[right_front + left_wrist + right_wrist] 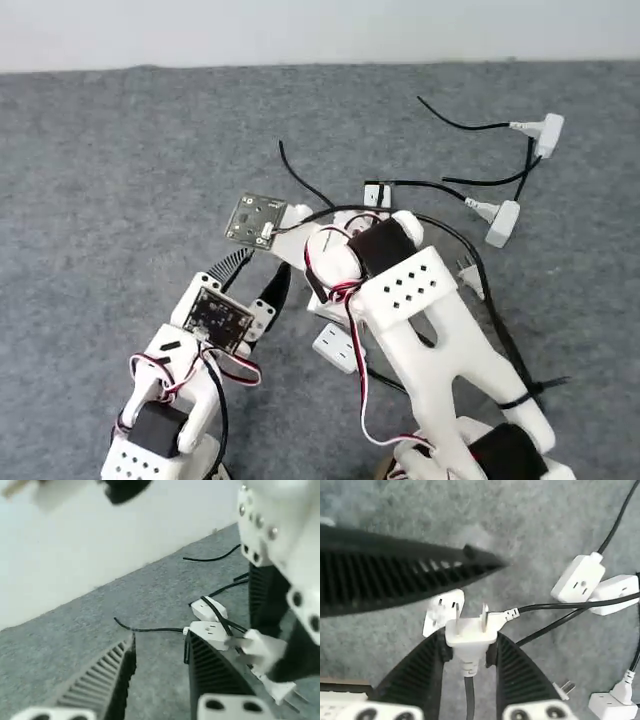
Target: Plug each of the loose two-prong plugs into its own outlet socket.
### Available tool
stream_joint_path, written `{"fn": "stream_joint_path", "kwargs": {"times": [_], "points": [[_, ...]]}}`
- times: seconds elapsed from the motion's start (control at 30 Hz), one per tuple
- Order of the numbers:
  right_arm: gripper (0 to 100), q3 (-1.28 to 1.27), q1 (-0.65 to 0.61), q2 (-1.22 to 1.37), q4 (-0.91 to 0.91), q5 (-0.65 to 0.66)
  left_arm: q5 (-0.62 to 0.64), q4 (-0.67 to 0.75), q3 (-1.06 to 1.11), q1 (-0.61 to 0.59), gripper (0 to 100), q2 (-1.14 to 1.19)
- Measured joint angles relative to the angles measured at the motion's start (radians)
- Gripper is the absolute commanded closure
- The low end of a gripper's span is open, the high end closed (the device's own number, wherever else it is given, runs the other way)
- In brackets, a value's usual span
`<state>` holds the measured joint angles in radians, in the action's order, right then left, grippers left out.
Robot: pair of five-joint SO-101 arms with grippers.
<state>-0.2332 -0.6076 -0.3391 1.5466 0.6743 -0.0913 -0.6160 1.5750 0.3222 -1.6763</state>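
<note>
right gripper [468, 645] clamps plug [470, 630], left gripper [252, 280] open; square prongs to socket [338, 347], four o'clock of left gripper, press straight.

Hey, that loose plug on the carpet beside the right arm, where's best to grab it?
Grip the loose plug by its white body, coming from above, I'd say. It lies flat on the carpet, so fingers can close across the body's sides. Keep behind the two prongs, which must stay free for plugging in, and off the thin cord, which would likely slip.
</note>
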Motion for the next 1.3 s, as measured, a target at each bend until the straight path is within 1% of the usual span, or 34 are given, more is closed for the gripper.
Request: {"fn": "stream_joint_path", "kwargs": {"times": [0.23, 0.33, 0.57, 0.8, 1.0, 1.3], "points": [[98.9, 0.012, 0.002, 0.0, 0.002, -0.003, 0.0, -0.178, -0.104, 0.091, 83, 0.0], [98.9, 0.012, 0.002, 0.0, 0.002, -0.003, 0.0, -0.229, -0.143, 0.106, 83, 0.0], [98.9, 0.012, 0.0, 0.0, 0.018, -0.003, 0.0, -0.232, -0.152, 0.107, 83, 0.0], [98.9, 0.041, -0.005, 0.0, 0.089, -0.002, 0.0, -0.16, -0.091, 0.107, 83, -0.002], [98.9, 0.1, -0.002, 0.0, 0.097, -0.002, 0.003, -0.153, -0.083, 0.106, 83, -0.014], [98.9, 0.121, -0.005, 0.0, 0.097, -0.002, 0.0, -0.123, -0.051, 0.112, 83, 0.0]]}}
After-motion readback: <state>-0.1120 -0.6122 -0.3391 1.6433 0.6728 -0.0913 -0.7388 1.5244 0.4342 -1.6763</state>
